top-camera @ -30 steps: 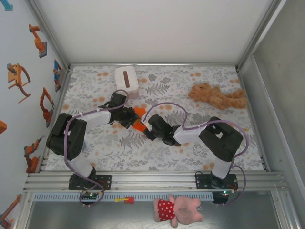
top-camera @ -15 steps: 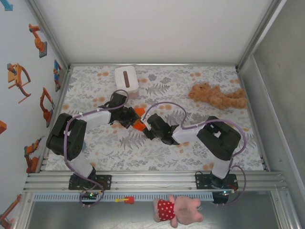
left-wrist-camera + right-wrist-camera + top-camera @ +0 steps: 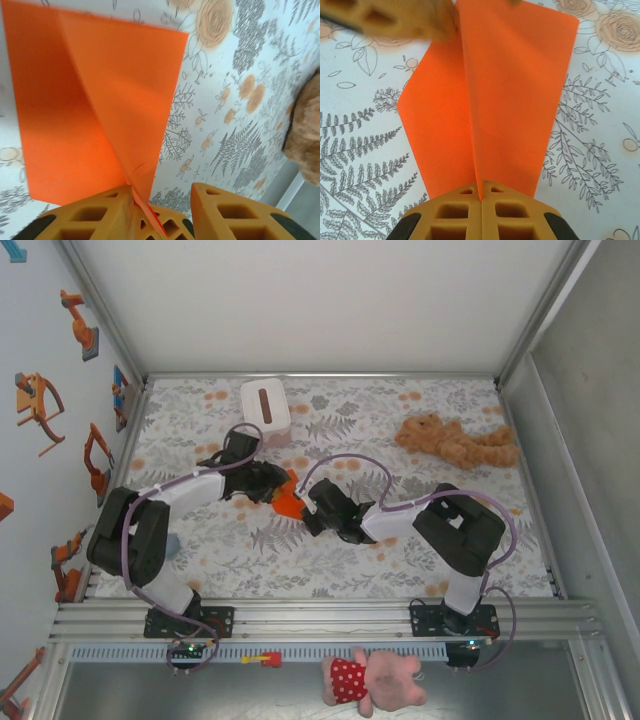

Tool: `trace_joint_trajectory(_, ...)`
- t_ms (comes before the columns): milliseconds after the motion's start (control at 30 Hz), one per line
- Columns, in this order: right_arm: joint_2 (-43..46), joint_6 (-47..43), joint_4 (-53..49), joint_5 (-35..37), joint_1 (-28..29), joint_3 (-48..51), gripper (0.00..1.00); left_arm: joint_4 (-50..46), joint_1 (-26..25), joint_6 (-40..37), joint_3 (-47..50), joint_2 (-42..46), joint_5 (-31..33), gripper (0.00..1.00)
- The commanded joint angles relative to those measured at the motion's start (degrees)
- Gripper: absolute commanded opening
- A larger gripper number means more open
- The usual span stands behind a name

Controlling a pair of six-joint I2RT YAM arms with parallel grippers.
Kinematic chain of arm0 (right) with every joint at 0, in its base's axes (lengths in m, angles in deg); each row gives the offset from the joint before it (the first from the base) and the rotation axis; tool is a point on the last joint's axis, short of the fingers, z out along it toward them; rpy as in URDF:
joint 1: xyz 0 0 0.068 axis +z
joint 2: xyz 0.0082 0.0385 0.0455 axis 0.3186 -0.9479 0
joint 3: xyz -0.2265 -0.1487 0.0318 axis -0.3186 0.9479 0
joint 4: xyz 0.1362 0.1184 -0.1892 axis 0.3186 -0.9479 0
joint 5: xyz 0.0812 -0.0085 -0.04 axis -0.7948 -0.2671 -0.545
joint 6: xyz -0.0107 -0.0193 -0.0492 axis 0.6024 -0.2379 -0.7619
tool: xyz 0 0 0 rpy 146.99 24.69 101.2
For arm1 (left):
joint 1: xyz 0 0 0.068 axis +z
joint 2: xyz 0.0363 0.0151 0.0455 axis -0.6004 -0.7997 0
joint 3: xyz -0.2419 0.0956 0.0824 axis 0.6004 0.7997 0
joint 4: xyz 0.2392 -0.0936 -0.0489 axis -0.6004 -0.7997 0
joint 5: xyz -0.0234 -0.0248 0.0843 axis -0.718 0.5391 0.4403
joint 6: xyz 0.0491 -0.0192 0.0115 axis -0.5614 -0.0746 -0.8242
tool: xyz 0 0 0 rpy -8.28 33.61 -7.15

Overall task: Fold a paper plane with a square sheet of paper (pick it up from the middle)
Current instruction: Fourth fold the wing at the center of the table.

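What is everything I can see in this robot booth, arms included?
folded bright orange paper sheet: one, orange, mid-table between both grippers
white tissue box: one, white, far left of table
tan plush toy: one, tan, far right, lying down
pink plush pig in a red dress: one, pink and red, below the near rail
floral tablecloth: one, white with grey leaves and orange flowers, covering the table
robot-arm wall stickers: several, mostly orange, left wall
left gripper: one, yellow-orange fingers, jaws open, paper beside one finger
right gripper: one, yellow-orange fingers, shut on the paper's crease
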Motion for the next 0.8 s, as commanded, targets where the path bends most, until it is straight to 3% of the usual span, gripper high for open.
trace_joint_trajectory(0, 0.0, -0.8, -0.6, -2.9, 0.5, 1.0, 0.02, -4.1, 2.0, -2.3, 0.4, 4.5, 2.6, 0.4)
trace_joint_trajectory(333, 0.5, 2.9, -3.8, -10.9, -0.7, 1.3, 0.0, -2.0, 3.7, -1.4, 9.1, 15.9, 7.9, 0.52)
trace_joint_trajectory(500, 0.4, 8.1, -1.3, -17.2, -3.1, 2.6, 0.0, 5.1, 2.9, 1.6, 16.3, 20.4, 7.1, 0.53)
trace_joint_trajectory(767, -0.4, 15.7, -0.1, -25.6, -6.5, 1.6, 0.0, 8.3, -0.4, 1.7, 21.2, 25.0, 9.1, 0.53)
